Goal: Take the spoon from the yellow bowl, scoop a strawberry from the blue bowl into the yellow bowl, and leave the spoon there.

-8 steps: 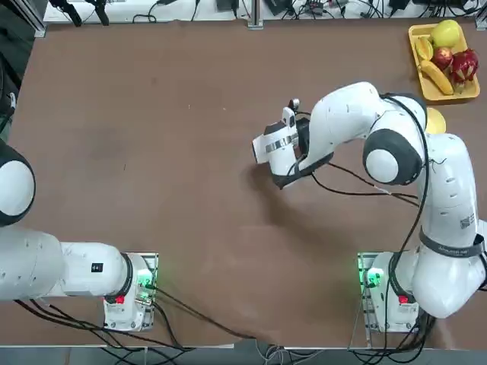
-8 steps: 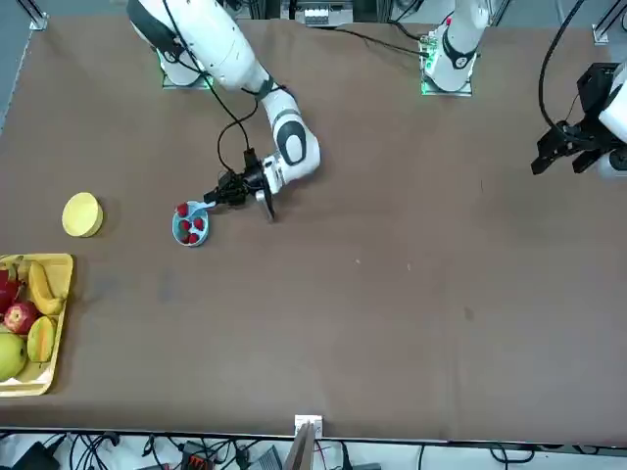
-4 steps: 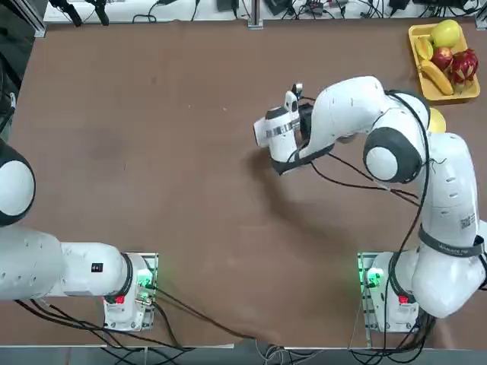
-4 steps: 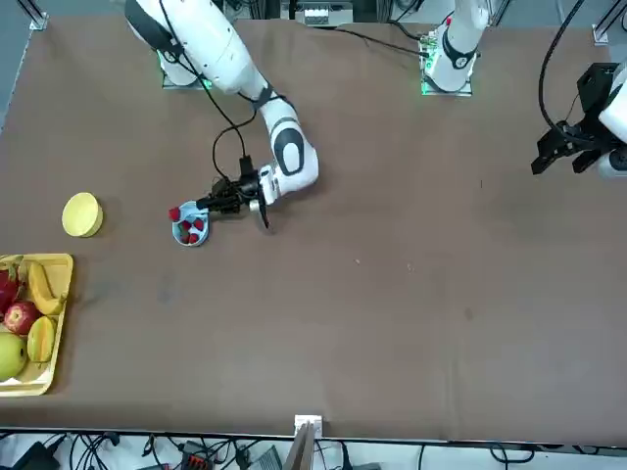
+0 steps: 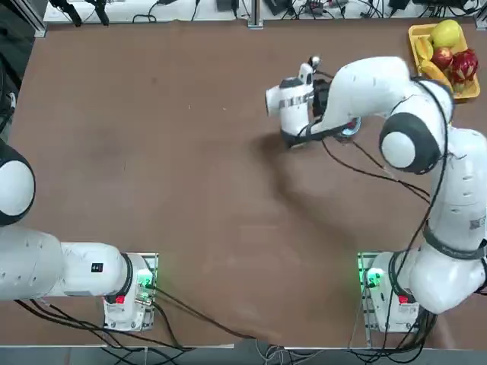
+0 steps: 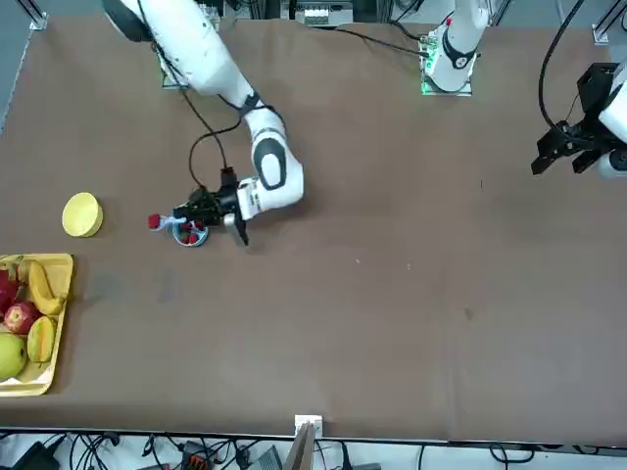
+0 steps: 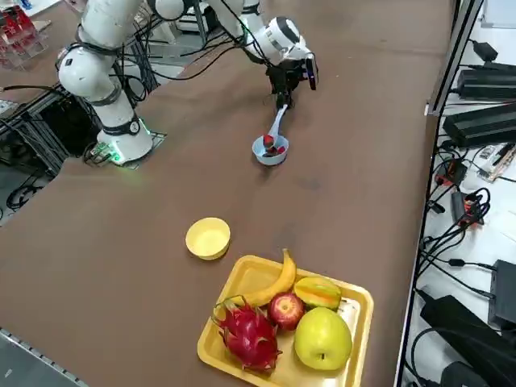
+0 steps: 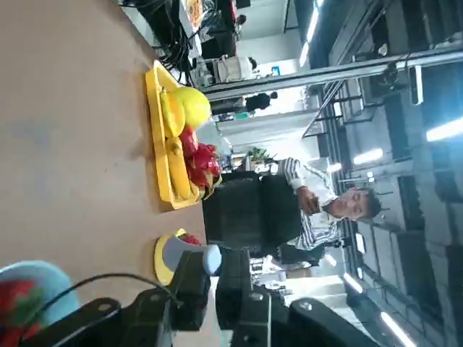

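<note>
My right gripper (image 6: 199, 211) is shut on the handle of the pale spoon (image 7: 276, 124). The spoon sticks out over the edge of the blue bowl (image 6: 189, 234) on the side toward the yellow bowl. A red strawberry (image 6: 155, 221) lies in the spoon's scoop, and more strawberries (image 7: 276, 150) remain in the blue bowl (image 7: 271, 151). The yellow bowl (image 6: 82, 214) stands apart and holds nothing (image 7: 208, 239). In the right wrist view the spoon (image 8: 185, 254) with its strawberry (image 8: 190, 239) is held in front of the yellow bowl (image 8: 157, 262). In the top view my arm covers most of the blue bowl (image 5: 350, 131).
A rectangular yellow tray (image 6: 52, 364) holding a banana, an apple and other fruit sits just beyond the yellow bowl, at the table corner (image 7: 284, 321). A person (image 8: 327, 206) sits in the room past the table. Cables run along the table's far edge.
My gripper has lifted the spoon out of the blue bowl with a strawberry in it and carried it toward the yellow bowl. The arm has swung that way too.
</note>
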Motion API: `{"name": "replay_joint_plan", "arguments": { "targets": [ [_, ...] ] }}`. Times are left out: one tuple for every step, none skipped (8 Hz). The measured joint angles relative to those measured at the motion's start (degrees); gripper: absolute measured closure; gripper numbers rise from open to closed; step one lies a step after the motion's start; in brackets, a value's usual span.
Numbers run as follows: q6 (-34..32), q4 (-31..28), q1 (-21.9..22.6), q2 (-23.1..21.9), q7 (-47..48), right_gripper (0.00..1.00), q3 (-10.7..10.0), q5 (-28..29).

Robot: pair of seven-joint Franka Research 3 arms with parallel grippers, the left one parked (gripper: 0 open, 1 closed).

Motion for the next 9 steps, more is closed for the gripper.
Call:
{"name": "replay_joint_plan", "arguments": {
  "targets": [
    [3.60,-3.35,-3.04,-3.23,-0.95,0.89,-0.05,-0.25],
    [7.29,-7.37,-6.29,-6.75,-2.21,0.89,-0.08,-0.62],
    [10.43,-11.39,-9.48,-10.07,-3.52,0.89,-0.08,-1.32],
    [12.77,-15.03,-12.48,-12.82,-4.30,0.89,-0.07,-2.65],
    [14.57,-18.31,-15.42,-14.81,-4.54,0.89,-0.07,-4.21],
    [16.51,-21.16,-18.30,-16.16,-4.54,0.89,-0.08,-5.73],
    [18.67,-23.68,-21.11,-17.18,-4.54,0.89,-0.08,-7.29],
    [20.68,-25.71,-23.65,-18.01,-4.54,0.89,-0.09,-8.47],
    [21.96,-27.12,-25.65,-18.40,-4.55,0.89,-0.09,-8.95]
  ]
}}
